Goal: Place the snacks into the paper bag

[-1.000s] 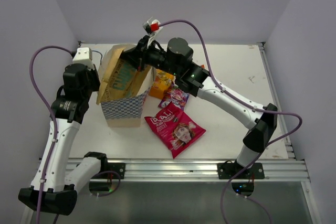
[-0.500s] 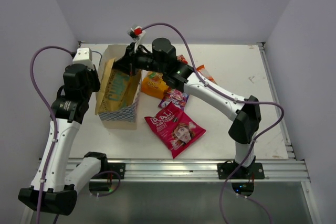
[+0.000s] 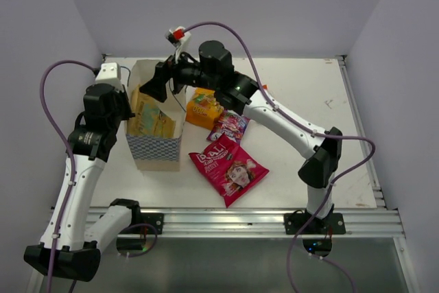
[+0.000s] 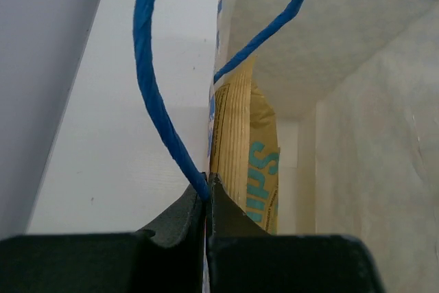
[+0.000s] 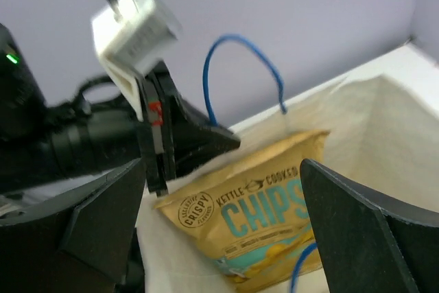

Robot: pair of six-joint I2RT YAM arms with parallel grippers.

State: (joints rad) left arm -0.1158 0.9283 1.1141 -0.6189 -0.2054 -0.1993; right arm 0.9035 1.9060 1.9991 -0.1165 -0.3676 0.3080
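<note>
Snacks are in two places. A tan chips bag (image 5: 255,219) stands inside the paper bag (image 3: 159,150); it is crinkly, with teal "CHIPS" letters. A magenta bag (image 3: 230,168), a yellow-orange pouch (image 3: 204,109) and a small purple packet (image 3: 230,127) lie on the counter (image 3: 309,94), just right of the paper bag. The left hand (image 4: 206,200) is clenched on the bag's rim at the blue cord handle (image 4: 154,94). The right hand (image 3: 154,88) hangs released, fingers wide, above the bag's open mouth.
</note>
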